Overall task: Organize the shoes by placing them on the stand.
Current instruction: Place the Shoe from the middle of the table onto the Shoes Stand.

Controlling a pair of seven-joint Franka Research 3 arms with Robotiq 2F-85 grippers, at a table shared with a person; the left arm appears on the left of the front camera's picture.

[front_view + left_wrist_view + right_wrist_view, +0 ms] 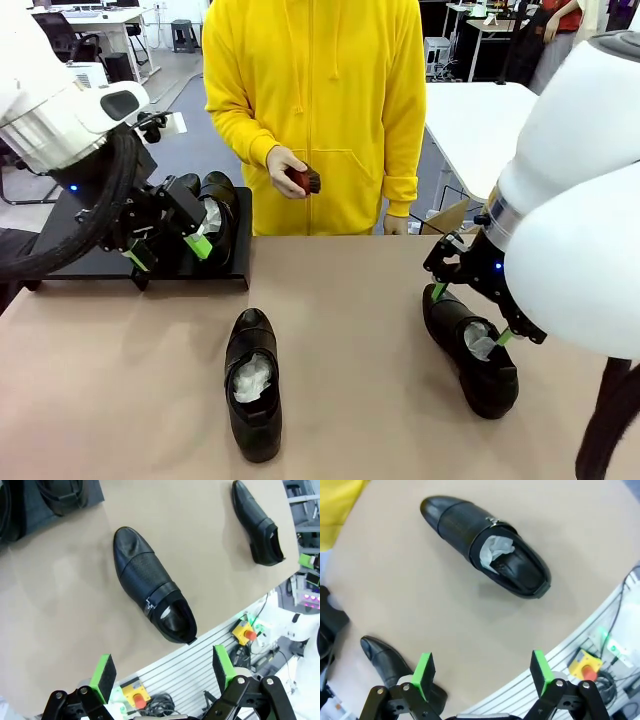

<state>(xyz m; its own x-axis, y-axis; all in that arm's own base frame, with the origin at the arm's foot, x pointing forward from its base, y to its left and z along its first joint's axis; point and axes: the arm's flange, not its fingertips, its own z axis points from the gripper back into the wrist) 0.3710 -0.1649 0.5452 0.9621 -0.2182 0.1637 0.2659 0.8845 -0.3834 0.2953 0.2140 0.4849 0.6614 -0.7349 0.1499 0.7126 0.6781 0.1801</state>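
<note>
Over on the left, the left pincer [168,250] hangs above the near edge of the stand [240,262], its green pads apart with nothing between them. The stand sits on the left part of the tabletop [350,290]. Glossy black shoes [220,205] stand on that platform behind the pincer; the arm covers part of them, so I cannot tell how many. From the left wrist, the spread fingers [105,677] frame the table's edge and the metal rail beside it. The middle shoe [253,385] lies on the tabletop in front of the stand, toe pointing away from the robot, with white paper in its opening. Beyond the tabletop a person [320,100] in a yellow hoodie holds a small reddish-brown object [303,180] in one hand [283,165]. Further right, the right shoe [470,350] lies on the tabletop, well apart from the stand, also with paper inside. The right pincer [470,315] hovers over it, pads spread and empty. In the right wrist view that shoe lies ahead of the fingers [423,675], untouched.
</note>
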